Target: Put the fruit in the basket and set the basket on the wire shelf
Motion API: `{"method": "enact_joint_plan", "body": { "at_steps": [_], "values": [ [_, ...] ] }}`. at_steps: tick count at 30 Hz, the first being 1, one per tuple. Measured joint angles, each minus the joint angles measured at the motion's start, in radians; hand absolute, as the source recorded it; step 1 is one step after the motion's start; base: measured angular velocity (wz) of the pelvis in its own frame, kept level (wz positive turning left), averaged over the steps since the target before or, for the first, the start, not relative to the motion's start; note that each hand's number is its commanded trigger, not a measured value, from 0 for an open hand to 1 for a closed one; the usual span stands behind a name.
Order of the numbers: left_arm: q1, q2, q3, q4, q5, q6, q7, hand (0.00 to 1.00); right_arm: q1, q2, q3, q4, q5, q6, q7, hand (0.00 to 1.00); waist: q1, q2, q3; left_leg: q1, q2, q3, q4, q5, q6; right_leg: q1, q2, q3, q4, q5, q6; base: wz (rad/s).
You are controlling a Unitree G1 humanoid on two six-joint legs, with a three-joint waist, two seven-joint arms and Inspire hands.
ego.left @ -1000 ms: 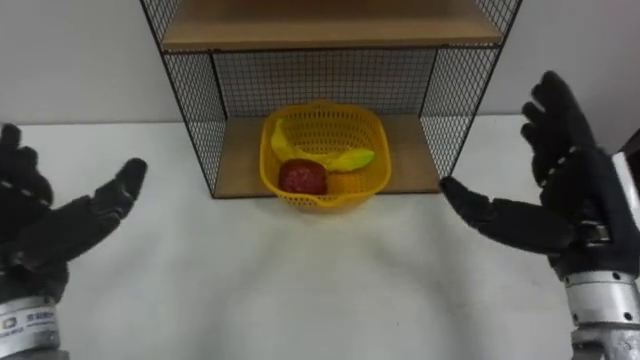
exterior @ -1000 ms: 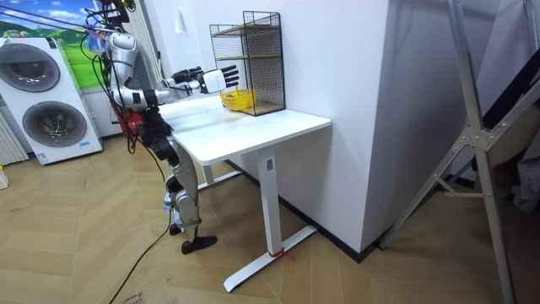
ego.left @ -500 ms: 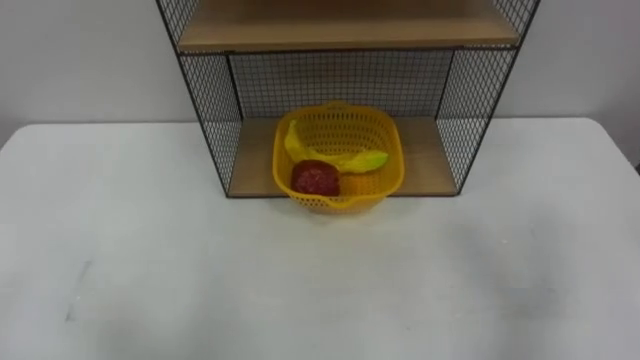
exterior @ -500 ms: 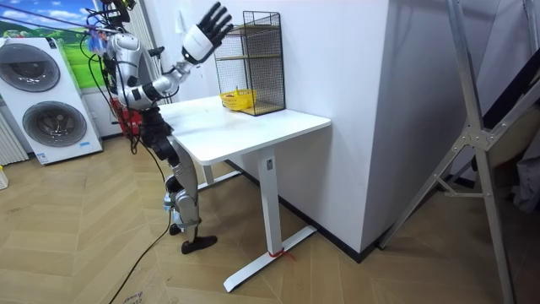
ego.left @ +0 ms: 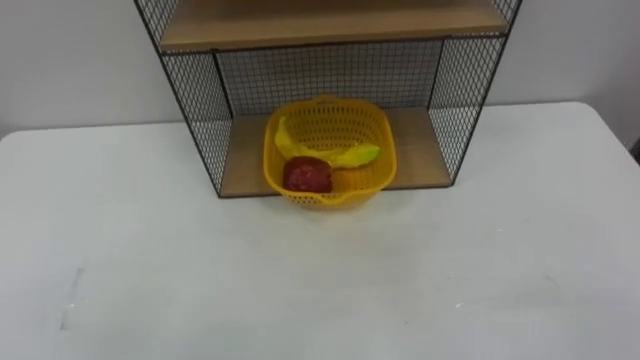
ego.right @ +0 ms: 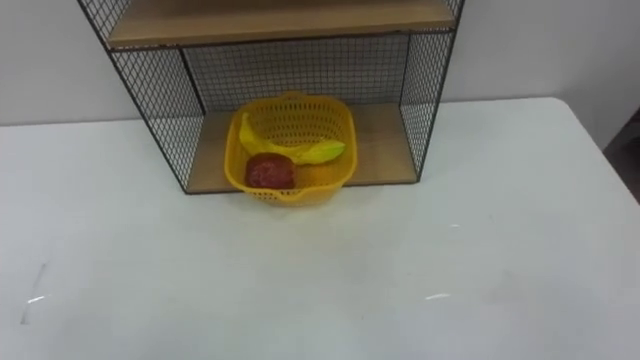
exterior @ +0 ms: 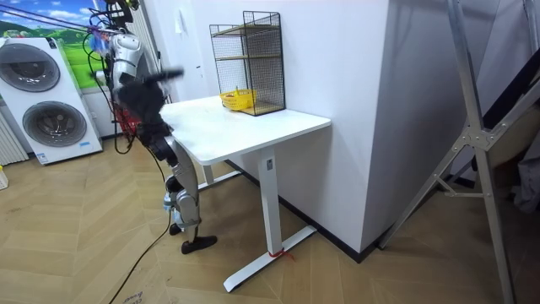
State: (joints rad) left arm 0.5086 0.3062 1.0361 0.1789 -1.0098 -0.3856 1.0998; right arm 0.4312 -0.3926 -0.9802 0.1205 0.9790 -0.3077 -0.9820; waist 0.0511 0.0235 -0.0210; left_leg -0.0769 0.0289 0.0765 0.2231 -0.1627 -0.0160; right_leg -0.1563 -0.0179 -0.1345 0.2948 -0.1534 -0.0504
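A yellow plastic basket (ego.left: 328, 150) (ego.right: 292, 147) stands on the lower wooden board of the black wire shelf (ego.left: 190, 100), its front rim just past the board's edge. Inside it lie a banana (ego.left: 345, 156) and a red apple (ego.left: 306, 175). In the room view I stand at the white table's (exterior: 253, 127) left end, facing the shelf (exterior: 247, 59) and the basket (exterior: 238, 100). My arms are drawn back to my body, and one blurred dark hand (exterior: 167, 75) shows near my chest.
The shelf sits at the table's back edge against a white wall, with a second wooden board (ego.left: 330, 25) above the basket. Two washing machines (exterior: 38, 93) stand behind me in the room view. A metal frame (exterior: 481, 143) stands at the room view's right.
A second ago both open hands flanked the shelf. They left the eye views, one arm swung up high, and now the arms are drawn back to my body. The basket has not moved.
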Motion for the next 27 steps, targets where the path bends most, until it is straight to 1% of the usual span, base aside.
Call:
{"method": "enact_joint_plan", "body": {
  "at_steps": [2, 3, 4, 5, 6, 7, 8, 9, 10, 11, 12, 14, 15, 16, 17, 18, 19, 20, 21, 23, 24, 26, 27],
  "values": [
    [-0.019, -0.001, -0.029, 0.235, -0.184, 0.008, 0.000, 0.00, 0.002, 0.004, 0.022, 0.244, 0.172, 0.020, 0.006, 0.00, 0.003, -0.004, -0.0023, 0.001, -0.004, 0.000, -0.001, -0.005, 0.005, 0.002, -0.001, 0.005, -0.001, -0.001, 0.011, 0.02],
    [-0.026, -0.001, -0.039, 0.284, -0.225, 0.009, 0.000, 0.00, 0.000, 0.008, 0.025, 0.301, 0.223, 0.023, 0.006, 0.00, 0.005, -0.006, -0.0015, 0.001, -0.004, 0.000, 0.001, -0.007, 0.007, 0.004, -0.002, 0.005, -0.001, -0.001, 0.013, 0.07],
    [-0.041, -0.002, -0.064, 0.377, -0.298, 0.010, -0.005, 0.00, -0.001, 0.023, 0.050, 0.413, 0.298, 0.026, 0.011, 0.00, 0.013, -0.009, -0.0005, 0.000, -0.004, 0.000, 0.001, -0.009, 0.009, 0.004, -0.003, 0.004, -0.001, -0.002, 0.014, 0.06],
    [-0.055, -0.009, -0.073, 0.469, -0.342, 0.011, -0.022, 0.00, -0.012, 0.047, 0.082, 0.511, 0.351, 0.026, 0.029, 0.00, 0.015, -0.016, -0.0022, -0.002, -0.003, -0.002, 0.002, -0.010, 0.009, 0.008, -0.005, 0.002, 0.001, -0.003, 0.014, 0.03],
    [-0.063, -0.015, -0.073, 0.506, -0.356, 0.011, -0.027, 0.00, -0.014, 0.060, 0.094, 0.552, 0.381, 0.026, 0.040, 0.00, 0.016, -0.018, -0.0023, -0.003, -0.003, -0.003, 0.004, -0.011, 0.010, 0.009, -0.006, 0.002, 0.002, -0.004, 0.013, 0.03],
    [-0.077, -0.025, -0.073, 0.580, -0.379, 0.012, -0.038, 0.00, -0.015, 0.089, 0.103, 0.621, 0.431, 0.026, 0.056, 0.00, 0.024, -0.019, -0.0025, -0.004, 0.000, -0.007, 0.016, -0.019, 0.011, 0.012, -0.007, 0.001, 0.006, -0.010, 0.011, 0.00],
    [-0.089, -0.028, -0.073, 0.647, -0.398, 0.015, -0.046, 0.00, -0.015, 0.116, 0.127, 0.697, 0.446, 0.026, 0.074, 0.00, 0.030, -0.019, -0.0028, -0.003, 0.001, -0.009, 0.026, -0.027, 0.012, 0.013, -0.008, 0.000, 0.006, -0.012, 0.014, 0.03],
    [-0.090, -0.030, -0.074, 0.671, -0.402, 0.016, -0.050, 0.00, -0.015, 0.134, 0.140, 0.726, 0.445, 0.026, 0.083, 0.00, 0.031, -0.021, -0.0032, -0.004, 0.002, -0.008, 0.032, -0.033, 0.012, 0.014, -0.008, 0.000, 0.006, -0.013, 0.015, 0.00],
    [-0.089, -0.038, -0.075, 0.705, -0.402, 0.016, -0.065, 0.00, -0.016, 0.162, 0.176, 0.786, 0.441, 0.026, 0.104, 0.00, 0.032, -0.025, -0.0058, -0.006, 0.004, -0.007, 0.040, -0.036, 0.013, 0.015, -0.008, 0.000, 0.006, -0.013, 0.016, 0.00],
    [-0.088, -0.055, -0.078, 0.715, -0.402, 0.016, -0.083, 0.00, -0.015, 0.192, 0.210, 0.826, 0.438, 0.026, 0.120, 0.00, 0.035, -0.026, -0.0064, -0.007, 0.004, -0.006, 0.044, -0.039, 0.014, 0.018, -0.008, 0.000, 0.003, -0.012, 0.019, 0.00],
    [-0.088, -0.065, -0.080, 0.723, -0.404, 0.016, -0.091, 0.00, -0.015, 0.206, 0.224, 0.839, 0.437, 0.026, 0.126, 0.00, 0.034, -0.026, -0.0070, -0.007, 0.004, -0.005, 0.044, -0.039, 0.015, 0.020, -0.008, 0.000, 0.000, -0.011, 0.020, 0.00],
    [-0.091, -0.091, -0.113, 0.789, -0.407, 0.023, -0.131, 0.00, -0.024, 0.248, 0.286, 0.900, 0.434, 0.035, 0.165, 0.00, 0.036, -0.029, -0.0092, -0.007, 0.004, 0.006, 0.044, -0.039, 0.015, 0.020, -0.010, 0.009, -0.003, -0.005, 0.026, -0.08],
    [-0.091, -0.101, -0.118, 0.802, -0.406, 0.027, -0.143, 0.00, -0.031, 0.252, 0.301, 0.921, 0.434, 0.041, 0.172, 0.00, 0.037, -0.030, -0.0100, -0.007, 0.003, 0.008, 0.044, -0.039, 0.015, 0.022, -0.010, 0.012, -0.004, -0.001, 0.027, -0.14],
    [-0.092, -0.123, -0.135, 0.820, -0.403, 0.037, -0.167, 0.00, -0.051, 0.257, 0.328, 0.966, 0.430, 0.050, 0.186, 0.00, 0.033, -0.032, -0.0100, -0.004, 0.000, 0.009, 0.043, -0.040, 0.016, 0.024, -0.010, 0.017, -0.006, 0.007, 0.033, -0.08],
    [-0.103, -0.141, -0.165, 0.855, -0.377, 0.050, -0.197, 0.00, -0.069, 0.265, 0.342, 1.010, 0.399, 0.059, 0.204, 0.00, 0.031, -0.032, -0.0096, 0.001, -0.003, 0.002, 0.043, -0.042, 0.020, 0.032, -0.012, 0.016, -0.009, 0.009, 0.036, 0.00],
    [-0.115, -0.144, -0.181, 0.886, -0.357, 0.062, -0.216, 0.00, -0.078, 0.267, 0.357, 1.035, 0.382, 0.066, 0.213, 0.00, 0.032, -0.032, -0.0102, 0.004, -0.004, 0.002, 0.043, -0.042, 0.020, 0.039, -0.014, 0.014, -0.012, 0.010, 0.037, 0.06],
    [-0.136, -0.156, -0.210, 0.942, -0.310, 0.093, -0.259, 0.00, -0.103, 0.267, 0.401, 1.091, 0.338, 0.090, 0.236, 0.00, 0.034, -0.033, -0.0098, 0.017, -0.005, 0.005, 0.038, -0.043, 0.021, 0.055, -0.015, 0.013, -0.023, 0.015, 0.041, 0.06],
    [-0.150, -0.174, -0.239, 0.980, -0.244, 0.125, -0.303, 0.00, -0.132, 0.270, 0.445, 1.139, 0.260, 0.116, 0.266, 0.00, 0.032, -0.035, -0.0086, 0.029, -0.006, 0.005, 0.032, -0.043, 0.021, 0.071, -0.016, 0.011, -0.033, 0.020, 0.044, 0.05],
    [-0.157, -0.182, -0.249, 0.996, -0.210, 0.140, -0.331, 0.00, -0.146, 0.270, 0.463, 1.164, 0.212, 0.130, 0.289, 0.00, 0.035, -0.035, -0.0086, 0.035, -0.007, 0.005, 0.030, -0.043, 0.021, 0.080, -0.016, 0.011, -0.040, 0.024, 0.046, 0.00],
    [-0.168, -0.199, -0.315, 1.044, -0.064, 0.207, -0.434, 0.00, -0.201, 0.266, 0.558, 1.220, -0.008, 0.187, 0.362, 0.00, 0.039, -0.038, -0.0077, 0.053, -0.009, 0.005, 0.027, -0.043, 0.021, 0.099, -0.016, 0.010, -0.051, 0.029, 0.049, 0.00],
    [-0.168, -0.201, -0.335, 1.051, -0.013, 0.222, -0.458, 0.00, -0.210, 0.266, 0.573, 1.224, -0.076, 0.201, 0.380, 0.00, 0.034, -0.038, -0.0078, 0.057, -0.008, 0.004, 0.027, -0.043, 0.021, 0.107, -0.016, 0.008, -0.056, 0.030, 0.049, 0.09],
    [-0.173, -0.200, -0.414, 1.053, 0.236, 0.278, -0.549, 0.00, -0.247, 0.260, 0.619, 1.243, -0.330, 0.250, 0.465, 0.00, 0.031, -0.041, -0.0044, 0.078, -0.010, -0.001, 0.017, -0.043, 0.021, 0.132, -0.020, -0.004, -0.063, 0.031, 0.050, 0.18],
    [-0.177, -0.200, -0.436, 1.052, 0.303, 0.292, -0.572, 0.00, -0.256, 0.257, 0.639, 1.241, -0.377, 0.263, 0.487, 0.00, 0.032, -0.042, -0.0029, 0.084, -0.010, 0.000, 0.013, -0.043, 0.021, 0.139, -0.020, -0.005, -0.067, 0.032, 0.050, 0.08]
  ]
}}
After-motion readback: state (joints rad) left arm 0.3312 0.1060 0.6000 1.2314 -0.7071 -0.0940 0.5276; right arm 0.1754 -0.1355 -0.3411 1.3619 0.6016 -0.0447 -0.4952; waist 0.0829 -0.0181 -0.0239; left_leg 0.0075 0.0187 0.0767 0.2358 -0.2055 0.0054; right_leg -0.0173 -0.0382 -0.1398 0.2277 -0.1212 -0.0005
